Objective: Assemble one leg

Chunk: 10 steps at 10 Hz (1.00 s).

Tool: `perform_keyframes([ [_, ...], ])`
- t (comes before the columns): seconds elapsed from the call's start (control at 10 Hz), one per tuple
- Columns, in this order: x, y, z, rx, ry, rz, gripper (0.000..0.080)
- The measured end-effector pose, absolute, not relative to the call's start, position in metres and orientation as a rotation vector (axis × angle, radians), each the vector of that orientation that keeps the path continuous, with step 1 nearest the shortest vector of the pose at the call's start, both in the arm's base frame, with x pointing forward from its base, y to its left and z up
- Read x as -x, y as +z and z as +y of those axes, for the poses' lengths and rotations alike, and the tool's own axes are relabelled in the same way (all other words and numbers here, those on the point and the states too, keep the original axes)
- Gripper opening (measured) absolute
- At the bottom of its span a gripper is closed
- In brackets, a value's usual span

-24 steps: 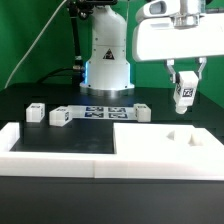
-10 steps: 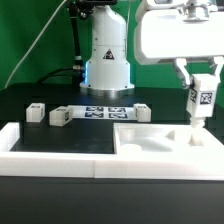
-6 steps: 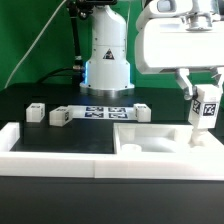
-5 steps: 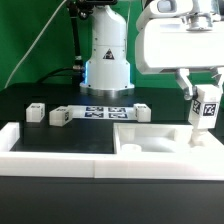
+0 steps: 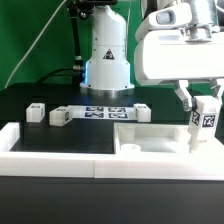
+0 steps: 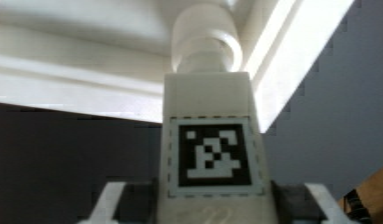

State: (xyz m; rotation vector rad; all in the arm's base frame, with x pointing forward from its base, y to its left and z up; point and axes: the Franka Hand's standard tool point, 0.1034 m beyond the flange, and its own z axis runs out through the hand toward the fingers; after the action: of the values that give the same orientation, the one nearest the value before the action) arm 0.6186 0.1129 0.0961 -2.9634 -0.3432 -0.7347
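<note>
My gripper [image 5: 203, 110] is shut on the leg [image 5: 206, 122], a short white post with a black-and-white tag on its side. It holds the leg nearly upright over the near right corner of the wide white slab [image 5: 150, 145] with round holes. The leg's lower end touches or enters the slab there. In the wrist view the leg [image 6: 213, 120] fills the middle between my two fingers, its far end against the white slab [image 6: 99, 70].
Other white legs lie on the black table: one at the exterior view's left [image 5: 36, 112], one beside it [image 5: 60, 117], one right of the marker board [image 5: 141, 112]. The marker board [image 5: 105, 111] lies in front of the robot base [image 5: 107, 55]. A white ledge [image 5: 50, 145] runs along the front.
My gripper has carried the leg toward the exterior view's right and down, from above the slab to its near right corner. The other legs have not moved.
</note>
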Motion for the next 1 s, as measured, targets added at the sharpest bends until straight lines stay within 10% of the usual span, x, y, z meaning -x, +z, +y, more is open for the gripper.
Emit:
perform_keyframes([
  [0.9,-0.611,0.083,0.116,2.928,-0.915,-0.343,0.0292],
  [1.0,-0.611,0.083,0.116,2.929,-0.911,-0.343,0.0521],
])
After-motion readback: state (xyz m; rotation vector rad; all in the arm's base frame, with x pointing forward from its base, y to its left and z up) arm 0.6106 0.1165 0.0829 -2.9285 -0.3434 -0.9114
